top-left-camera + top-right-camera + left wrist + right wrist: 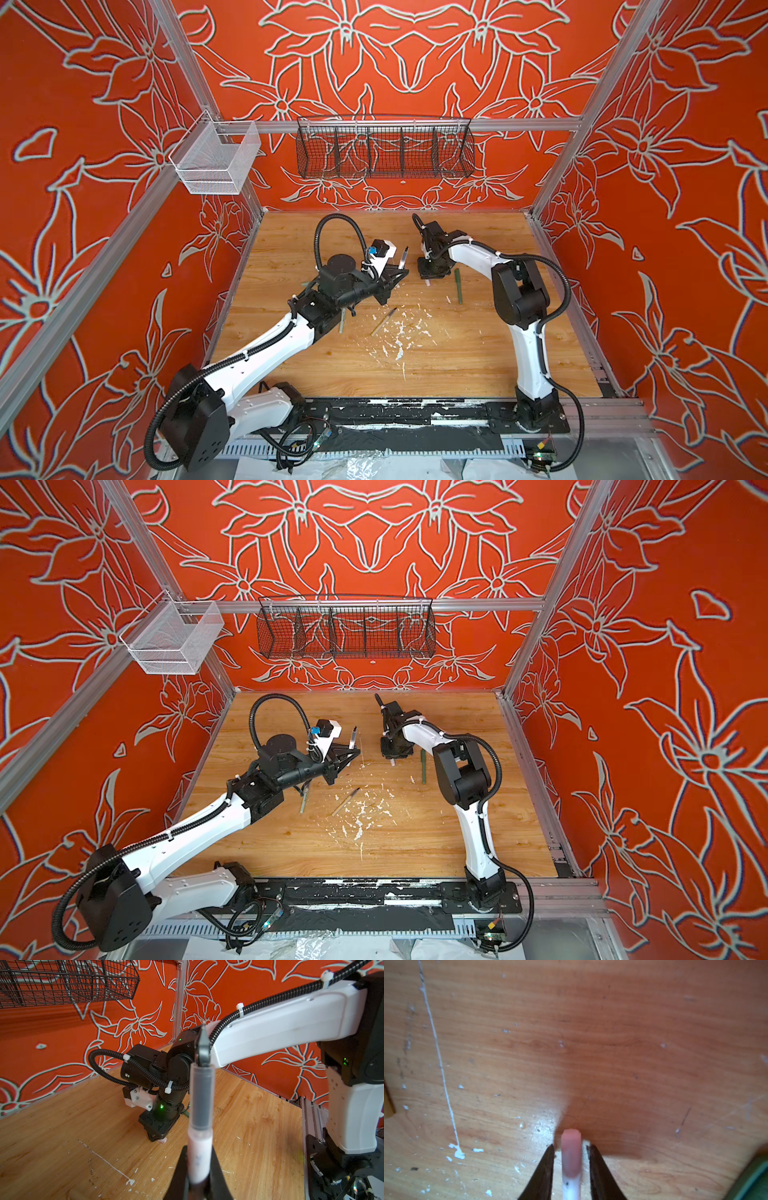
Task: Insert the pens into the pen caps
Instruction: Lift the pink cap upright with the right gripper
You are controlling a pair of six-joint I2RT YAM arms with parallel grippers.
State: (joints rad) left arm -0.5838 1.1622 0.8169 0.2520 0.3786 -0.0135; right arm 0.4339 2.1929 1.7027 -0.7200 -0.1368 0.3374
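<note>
Clamping the pale barrel of the pink pen (202, 1105), the left pincer (199, 1180) holds it raised off the wooden table (62, 1126), dark tip uppermost. The right pincer (571, 1148) straddles the pink cap (571, 1159) lying flat on the wood, jaws parted, a gap either side, not gripping. Farther out in a top view: tan pen (384, 320) at the edge of white paint flecks (399, 338), dark green pen (458, 286) near the right pincer.

pale green pen (304, 802) — part-hidden, pink cap (571, 1155) blurred
</note>
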